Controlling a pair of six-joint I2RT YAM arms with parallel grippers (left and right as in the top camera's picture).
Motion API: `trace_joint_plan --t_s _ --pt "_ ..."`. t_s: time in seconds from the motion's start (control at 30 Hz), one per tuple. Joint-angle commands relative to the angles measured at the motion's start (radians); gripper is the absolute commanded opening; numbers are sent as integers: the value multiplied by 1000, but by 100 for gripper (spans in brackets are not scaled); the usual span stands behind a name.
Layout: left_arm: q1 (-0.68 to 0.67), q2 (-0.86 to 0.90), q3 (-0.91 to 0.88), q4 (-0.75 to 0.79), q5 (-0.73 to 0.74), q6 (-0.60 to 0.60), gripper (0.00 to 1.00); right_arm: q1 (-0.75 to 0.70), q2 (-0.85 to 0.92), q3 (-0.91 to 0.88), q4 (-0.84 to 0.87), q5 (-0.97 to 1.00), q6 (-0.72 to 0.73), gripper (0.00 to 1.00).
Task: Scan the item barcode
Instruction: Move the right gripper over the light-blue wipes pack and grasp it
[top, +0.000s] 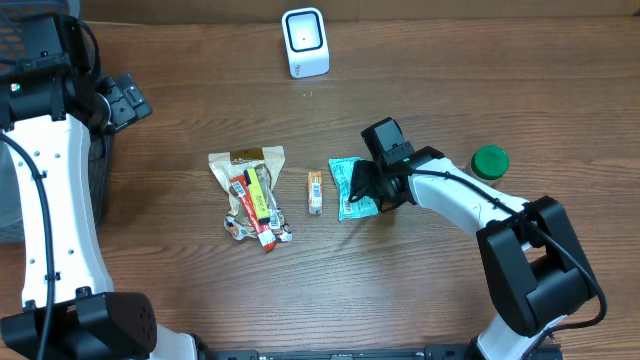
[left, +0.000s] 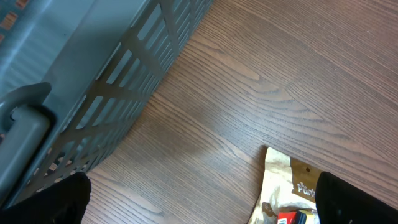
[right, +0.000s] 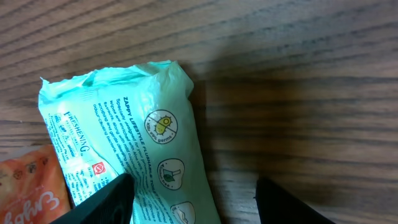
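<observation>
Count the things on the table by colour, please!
White scanner: 1
Green lid: 1
Teal pack: 1
Orange packet: 1
Mixed-colour snack bundle: 1
Grey basket: 1
Total: 6

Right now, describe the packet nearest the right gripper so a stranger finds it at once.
On the wooden table, start at the white scanner and come toward the robot. The packet lies just right of a small orange packet. It alone is mint green.
</observation>
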Motion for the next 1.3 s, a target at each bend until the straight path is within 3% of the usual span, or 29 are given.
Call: trace_joint_plan --t_s 0.0,0.37,0.57,0.8,1.0,1.13,1.17,1.27 --pt "1 -18 20 2 -12 11 100 -5 -6 -19 -31 49 14 63" --pt "1 -18 21 2 -12 11 100 -103 -47 -17 -183 56 62 67" --pt "1 -18 20 2 -12 11 100 -108 -163 15 -255 36 50 68" --pt "1 -18 20 2 -12 11 100 -108 -189 15 -253 37 4 67" --pt "1 -18 20 2 -12 11 100 -108 -183 13 -226 38 -57 40" --pt "1 -18 20 2 -12 11 100 -108 -173 13 -201 37 -113 37" --pt "1 -18 20 2 -12 11 100 -108 -158 13 -196 37 -119 25" --pt "1 -18 21 1 -12 11 100 -109 -118 13 -183 38 -135 20"
